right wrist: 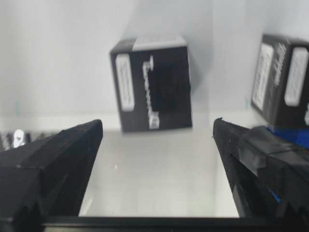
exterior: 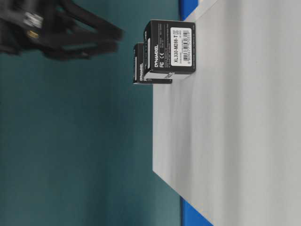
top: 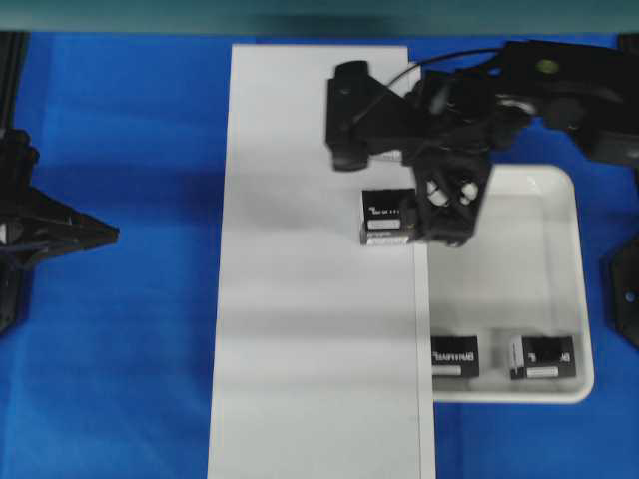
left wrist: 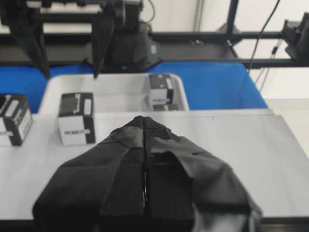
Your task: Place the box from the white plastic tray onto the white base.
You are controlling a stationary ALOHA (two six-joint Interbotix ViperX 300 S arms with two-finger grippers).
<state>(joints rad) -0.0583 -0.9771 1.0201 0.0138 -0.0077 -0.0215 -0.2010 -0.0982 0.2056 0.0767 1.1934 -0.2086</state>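
A box point(top: 387, 217) sits on the white base point(top: 310, 329), right at the base's right long edge and toward its far end, beside the far-left corner region of the white plastic tray point(top: 564, 289). The right gripper point(top: 451, 205) hangs over the tray's left side next to that box; the right wrist view shows its fingers point(right wrist: 53, 159) spread wide apart with nothing between them, the tray floor beneath and a box beyond the fingertips. Two more boxes point(top: 454, 354) point(top: 542, 356) stand along the tray's near edge, one in the near-left corner and one toward the near-right corner. The left gripper point(left wrist: 145, 121) is parked at the left edge of the blue table point(top: 120, 329), well apart from the base's load, its fingers pressed together and holding nothing.
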